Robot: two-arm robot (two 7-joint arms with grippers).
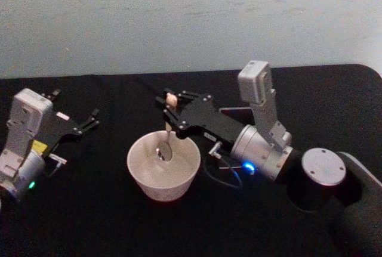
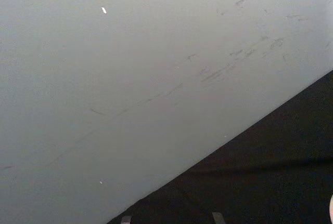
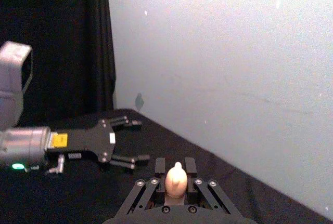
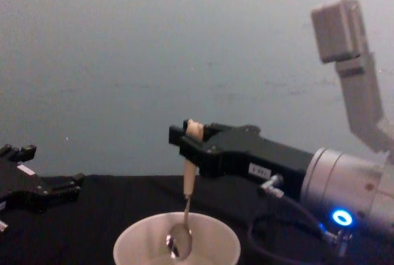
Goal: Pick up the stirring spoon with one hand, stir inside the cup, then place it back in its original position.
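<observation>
Desk point(image 1: 89, 221): flat, covered in matte black cloth; it probably gave the cup little anchorage.
Right claw point(image 1: 170, 105): black linkage fingers were clenched on the spoon's knobby handle top, above the cup. A pinch this high could have let the spoon swing or slip while stirring.
Left claw point(image 1: 76, 105): parked at the desk's left, well apart, fingers spread and empty.
Cup point(image 1: 161, 188): wide, round, cream-white, with a thin plain rim. It looked light, so a sideways press on its wall might have slid or tipped it.
Stirring spoon point(image 1: 168, 141): hung nearly upright, with a pale beige handle, thin dark neck and shiny round metal bowl inside the cup. Contact with the cup's floor could not be told.
</observation>
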